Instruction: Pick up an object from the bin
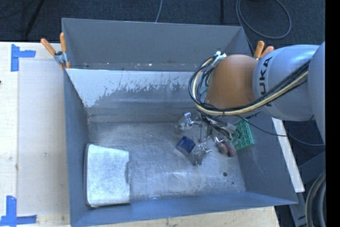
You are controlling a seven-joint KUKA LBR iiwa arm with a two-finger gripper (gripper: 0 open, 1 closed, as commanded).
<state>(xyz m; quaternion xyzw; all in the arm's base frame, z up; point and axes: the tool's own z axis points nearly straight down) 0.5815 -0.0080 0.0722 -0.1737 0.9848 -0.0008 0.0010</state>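
My gripper (193, 139) hangs low over the bin floor, right of centre, under the arm's orange cover. Its two metal fingertips (186, 120) stand apart, so it is open. A small dark blue block (185, 145) lies on the floor just by the nearer fingertip, roughly in the gap between the two; whether a finger touches it I cannot tell. A green circuit board (244, 134) leans against the right wall, close behind the gripper. A small reddish-brown piece (229, 149) lies just below the board.
A pale grey-white sponge-like block (108, 175) lies flat in the front left corner. The bin's sloping walls close in around the floor, and the arm with its cables covers the right side.
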